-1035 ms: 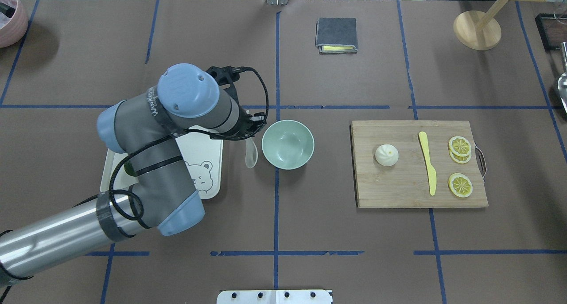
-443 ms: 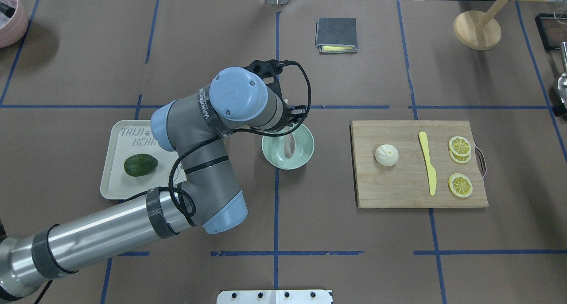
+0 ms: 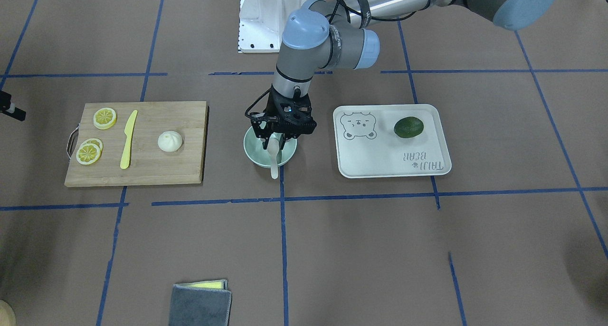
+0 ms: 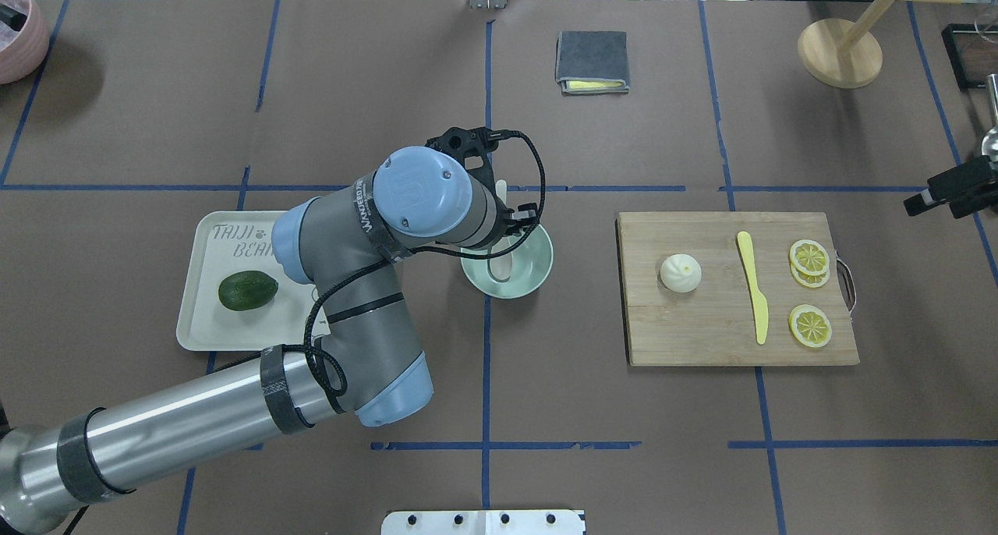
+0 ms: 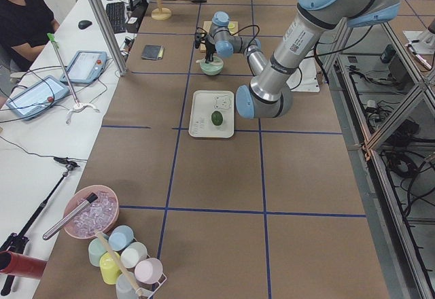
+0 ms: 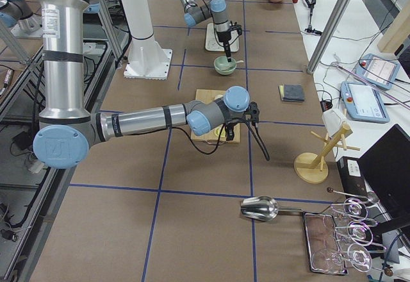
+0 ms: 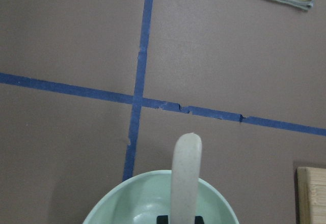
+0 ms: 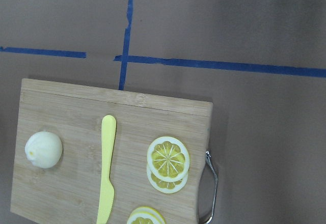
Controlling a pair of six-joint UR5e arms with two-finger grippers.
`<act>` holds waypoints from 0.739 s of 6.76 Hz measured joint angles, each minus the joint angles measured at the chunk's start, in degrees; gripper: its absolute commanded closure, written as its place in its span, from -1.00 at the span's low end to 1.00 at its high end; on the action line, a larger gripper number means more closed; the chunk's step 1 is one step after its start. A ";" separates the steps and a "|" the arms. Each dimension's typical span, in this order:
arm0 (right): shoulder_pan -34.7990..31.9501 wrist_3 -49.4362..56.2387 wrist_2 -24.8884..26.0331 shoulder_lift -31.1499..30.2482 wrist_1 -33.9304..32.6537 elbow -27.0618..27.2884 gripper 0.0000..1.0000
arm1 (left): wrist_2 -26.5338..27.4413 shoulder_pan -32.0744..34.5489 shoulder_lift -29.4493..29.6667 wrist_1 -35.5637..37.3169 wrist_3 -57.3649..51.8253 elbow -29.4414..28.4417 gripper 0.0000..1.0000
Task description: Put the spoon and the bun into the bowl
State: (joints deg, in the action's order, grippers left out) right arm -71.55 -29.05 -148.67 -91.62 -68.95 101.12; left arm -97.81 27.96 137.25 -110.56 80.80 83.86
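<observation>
Spoon (image 7: 186,178) is seen w/ its scoop down inside the bowl (image 4: 546,256) and its handle poking out over the far rim, away from the robot. It's flanked by the left gripper (image 3: 279,138), which hangs right over the bowl. Jaws are set narrow, and in the left wrist view dark finger bits are seen at both sides of the handle, but they're opening, so it's judged to be just being let go. So step 1 of 2 is basically at drop-off: spoon placed, release under way imo.

Bun (image 4: 681,273) is untouched on the cutting board (image 4: 702,332), well to the robot's right of the bowl, w/ the yellow knife (image 4: 753,285) beside it and lemon slices (image 4: 809,326) further out. Right gripper (image 4: 955,188) is only glimpsed at the edge of the overhead view, past the board; it's wide open.

Next: the jaws need to be opened further and the left arm lifted straight up, so the handle isn't dragged and the bowl isn't tipped. Then the bun should be approached from above by the right arm, prob w/ a soft squeeze since it looks squishy. Tray (image 4: 203,324) w/ the avocado (image 4: 247,291) on the other side can be ignored.
</observation>
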 measured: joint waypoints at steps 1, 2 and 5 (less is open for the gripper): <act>2.89 -4.49 2.17 0.73 2.77 0.11 -1.00 | -0.08 0.12 -1.27 0.24 -0.56 2.08 -0.60; 6.73 -10.07 6.02 1.70 6.02 0.39 -1.00 | -0.29 0.59 -3.41 0.67 -1.70 5.30 -0.59; 21.21 -31.96 20.21 8.87 10.32 1.04 -0.94 | -0.61 3.53 -13.33 2.81 -9.08 16.21 -0.59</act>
State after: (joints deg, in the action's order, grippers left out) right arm -50.34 -61.01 -128.46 -82.74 -58.63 102.16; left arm -98.42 31.49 123.93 -107.75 71.72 100.06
